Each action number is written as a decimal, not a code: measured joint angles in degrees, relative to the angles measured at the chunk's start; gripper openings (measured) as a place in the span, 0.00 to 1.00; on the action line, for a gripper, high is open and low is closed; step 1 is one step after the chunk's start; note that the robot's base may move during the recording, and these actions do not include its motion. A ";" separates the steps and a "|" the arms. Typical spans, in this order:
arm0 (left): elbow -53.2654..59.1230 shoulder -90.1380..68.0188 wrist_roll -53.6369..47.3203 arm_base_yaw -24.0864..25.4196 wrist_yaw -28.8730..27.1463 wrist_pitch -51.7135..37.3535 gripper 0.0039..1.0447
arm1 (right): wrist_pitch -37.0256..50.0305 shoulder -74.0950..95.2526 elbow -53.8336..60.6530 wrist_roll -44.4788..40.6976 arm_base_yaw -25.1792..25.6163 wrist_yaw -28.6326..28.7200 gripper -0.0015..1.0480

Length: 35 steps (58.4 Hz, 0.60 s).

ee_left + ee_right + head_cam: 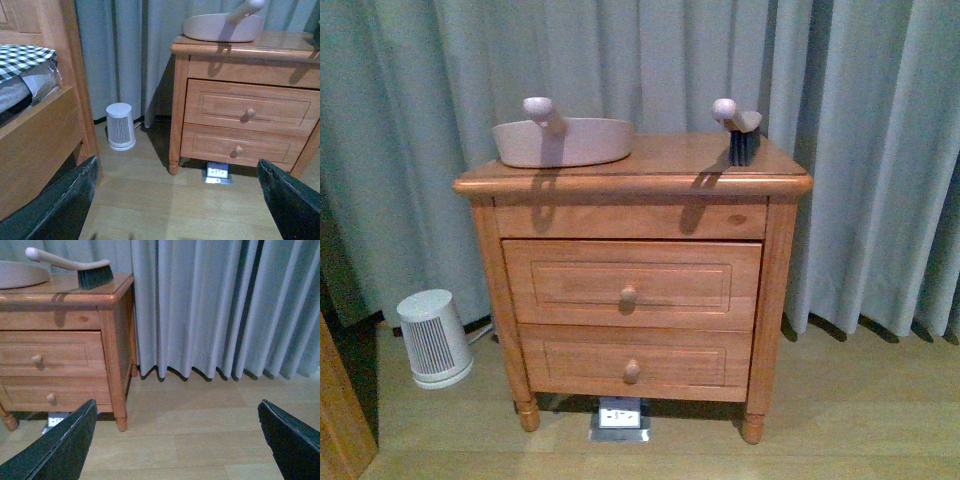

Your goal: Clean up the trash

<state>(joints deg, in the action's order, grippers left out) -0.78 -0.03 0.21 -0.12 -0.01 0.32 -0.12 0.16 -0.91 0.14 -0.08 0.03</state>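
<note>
A grey-blue curtain (650,60) hangs to the floor across the whole back of the room, and a wooden nightstand (630,290) with two drawers stands against it. In the left wrist view a wooden bed frame (45,135) with checked bedding (22,57) sits well apart from the nightstand, cut off at the edge. The pink dustpan (563,142) lies on the nightstand's top with its handle up and towards the robot, and the hand brush (740,135) rests near the other end of the top on its dark bristles. Both seem parked there as tools still out of reach. A small white slatted heater or fan (433,337) stands on the floor beside the nightstand, and a floor socket box (619,415) shows partly under it. The left gripper (176,170) and the right gripper (176,410) are both spread wide and hold nothing, low over bare floorboards. The trash is in none of the views, so its place cannot be told.
</note>
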 joint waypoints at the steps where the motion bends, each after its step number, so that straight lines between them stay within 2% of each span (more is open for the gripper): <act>1: 0.00 0.00 0.00 0.00 0.00 0.00 0.93 | 0.02 0.00 0.00 0.00 0.00 0.00 0.93; 35: 0.00 0.00 0.00 0.02 0.00 0.00 0.93 | 0.02 0.00 0.00 0.00 0.00 0.02 0.93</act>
<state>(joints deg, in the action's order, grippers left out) -0.78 -0.03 0.21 -0.10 -0.01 0.32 -0.10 0.16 -0.91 0.14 -0.08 0.05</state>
